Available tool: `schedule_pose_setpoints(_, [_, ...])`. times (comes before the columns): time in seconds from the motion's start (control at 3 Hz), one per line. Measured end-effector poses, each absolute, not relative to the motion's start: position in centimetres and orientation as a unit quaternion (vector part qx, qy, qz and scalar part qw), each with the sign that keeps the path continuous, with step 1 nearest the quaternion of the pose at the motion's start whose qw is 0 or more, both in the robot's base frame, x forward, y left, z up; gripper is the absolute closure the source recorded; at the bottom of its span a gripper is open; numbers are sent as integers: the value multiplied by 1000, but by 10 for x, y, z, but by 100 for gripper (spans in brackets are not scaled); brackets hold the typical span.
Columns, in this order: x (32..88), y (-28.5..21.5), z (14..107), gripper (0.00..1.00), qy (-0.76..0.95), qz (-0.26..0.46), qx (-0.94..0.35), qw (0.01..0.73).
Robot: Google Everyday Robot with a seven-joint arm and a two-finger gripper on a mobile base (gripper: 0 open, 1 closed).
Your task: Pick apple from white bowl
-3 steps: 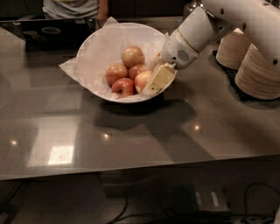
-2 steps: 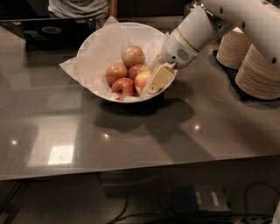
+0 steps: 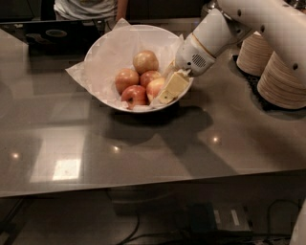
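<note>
Hardly anything has moved since the earlier frames: the gripper [image 3: 165, 95] remains at the right inner side of the white bowl [image 3: 98, 48], and only the person in the pale shirt [image 3: 86, 7] behind the bowl has shifted a little sideways. The gripper's cream-coloured tip slants down over the bowl's right rim and lies against the right flank of the apple [image 3: 155, 89]. How far it is open, and whether it has any hold on the fruit, I cannot tell, since only its outer face shows.

The apple sits low in the right half of the bowl on the crinkled white paper [image 3: 107, 62]. It touches the darker red apple [image 3: 135, 94] at the bowl's front and a smaller reddish apple [image 3: 149, 75] at the middle. A blushed apple [image 3: 126, 79] lies in the left half and the paler tan-yellow apple [image 3: 145, 61] toward the back. The white arm [image 3: 224, 28] reaches in from the right of the bowl. The bowl rests on a glossy grey table [image 3: 143, 153], with stacks of tan paper plates [image 3: 282, 79] well to its right.
</note>
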State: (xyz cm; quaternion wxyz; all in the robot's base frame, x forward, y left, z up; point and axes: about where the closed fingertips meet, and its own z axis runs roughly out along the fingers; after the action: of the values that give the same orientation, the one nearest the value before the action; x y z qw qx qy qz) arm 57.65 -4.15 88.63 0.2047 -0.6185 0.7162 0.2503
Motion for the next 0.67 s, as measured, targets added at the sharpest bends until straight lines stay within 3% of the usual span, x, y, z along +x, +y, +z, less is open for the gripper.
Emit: schedule_pose_setpoints(0.67, [575,-46,890,100,711,277,-606,226])
